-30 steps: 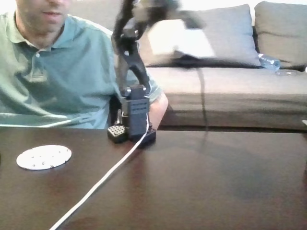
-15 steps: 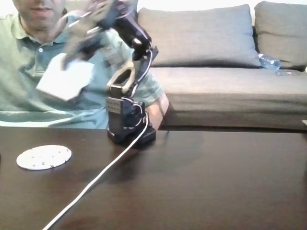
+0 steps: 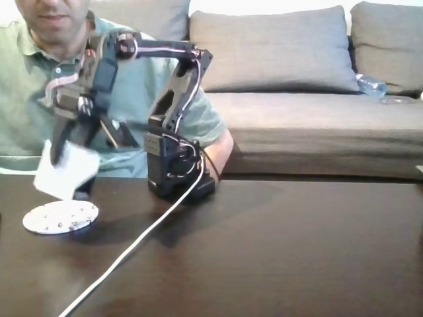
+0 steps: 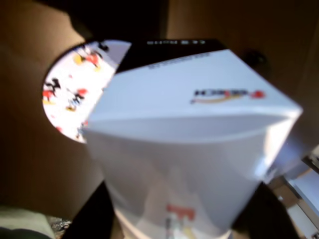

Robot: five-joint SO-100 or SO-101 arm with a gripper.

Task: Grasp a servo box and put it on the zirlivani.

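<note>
My gripper [image 3: 69, 168] is shut on the servo box [image 3: 66, 173], a small white box hanging tilted just above the table at the far left of the fixed view. Right below it lies the zirlivani [image 3: 61, 217], a flat white round disc with small dark marks. In the wrist view the servo box [image 4: 194, 144] looms close and blurred, with small coloured print on it. Part of the zirlivani [image 4: 75, 89] shows behind it at the upper left, with red, black and yellow figures on it.
The arm's black base [image 3: 175, 175] stands at the back of the dark table [image 3: 297, 257], and a white cable [image 3: 132, 254] runs from it to the front edge. A person in a green shirt [image 3: 39, 112] sits right behind the arm. A grey sofa [image 3: 317, 99] fills the background.
The arm has swung from the right side over to the left and come down, carrying the servo box to just above the zirlivani.
</note>
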